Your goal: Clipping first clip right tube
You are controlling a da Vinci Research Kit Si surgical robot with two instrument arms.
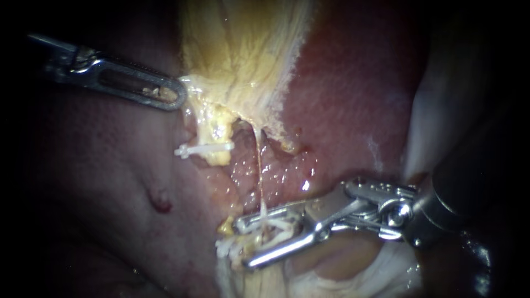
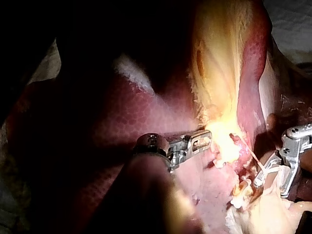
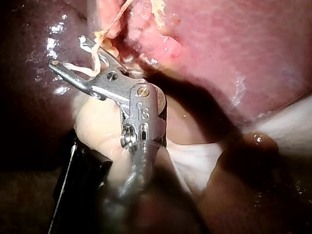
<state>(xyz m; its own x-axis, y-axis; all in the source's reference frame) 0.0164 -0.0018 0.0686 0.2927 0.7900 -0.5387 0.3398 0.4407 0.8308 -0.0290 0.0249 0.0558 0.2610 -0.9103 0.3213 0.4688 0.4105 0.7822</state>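
Your left instrument (image 1: 178,98) comes in from the upper left, its shaft slanting down toward the middle, with most of it lost in the dark. Its hand lies flat side on to the endoscope. The two jaws are together and clamped on the lower left edge of the gallbladder (image 1: 243,55), and shreds of tissue show through the slot. In the left wrist view glare swallows the very tip, so the bite itself is hard to make out there.

Just below that tip a lone clip (image 1: 201,149) sits across the yellow left tube (image 1: 216,144). To its right is the right tube (image 1: 259,176), a thin pale strand. It runs down from the gallbladder in front of the liver (image 1: 353,99) and passes between the jaws of your right instrument (image 1: 243,244).

That instrument enters from the right, its shaft nearly level and its hand pointing left. The hand stands wide apart yet holds a white clip (image 1: 279,226), with both jaws touching it and the clip's limbs astride the right tube. Pale strands tangle around the tips, and you cannot tell what is clip and what is tissue. At the far right the shaft is a dark blur, and the pale mass behind it is too blurred to name.
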